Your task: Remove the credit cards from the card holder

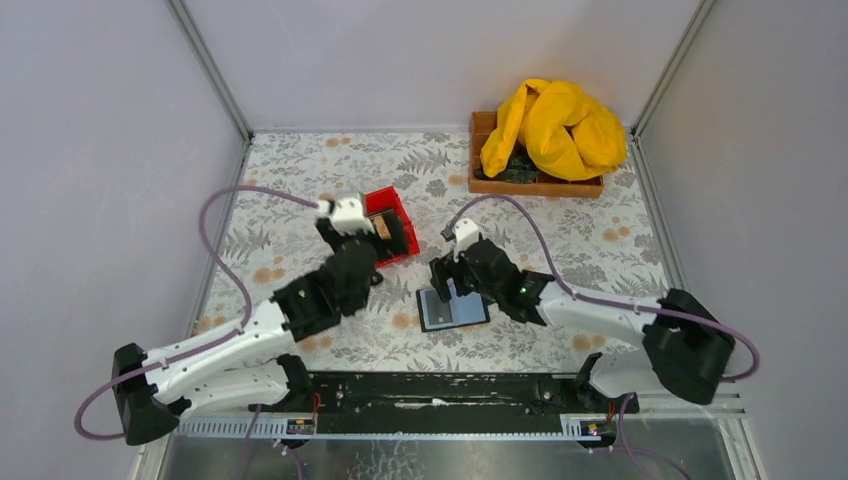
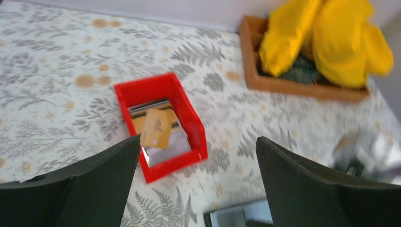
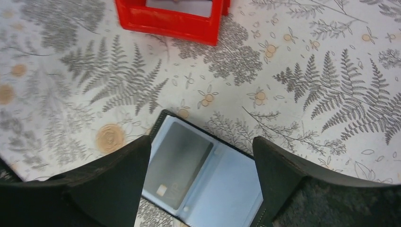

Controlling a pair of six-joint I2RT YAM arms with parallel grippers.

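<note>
The card holder (image 1: 455, 310) lies open on the table, black outside with grey-blue inner faces. In the right wrist view, a grey credit card (image 3: 177, 163) sits in the left pocket of the card holder (image 3: 227, 189). My right gripper (image 3: 201, 142) is open and empty just above it, its jaws on either side of it; it also shows in the top view (image 1: 452, 290). My left gripper (image 2: 198, 142) is open and empty above the table near the red bin (image 2: 191, 118). A tan card (image 2: 157, 127) lies tilted on grey and white cards in that bin.
The red bin (image 1: 392, 222) stands left of centre. A brown wooden tray (image 1: 535, 182) with a yellow cloth (image 1: 555, 125) sits at the back right. The fern-patterned table is walled on the left, right and back.
</note>
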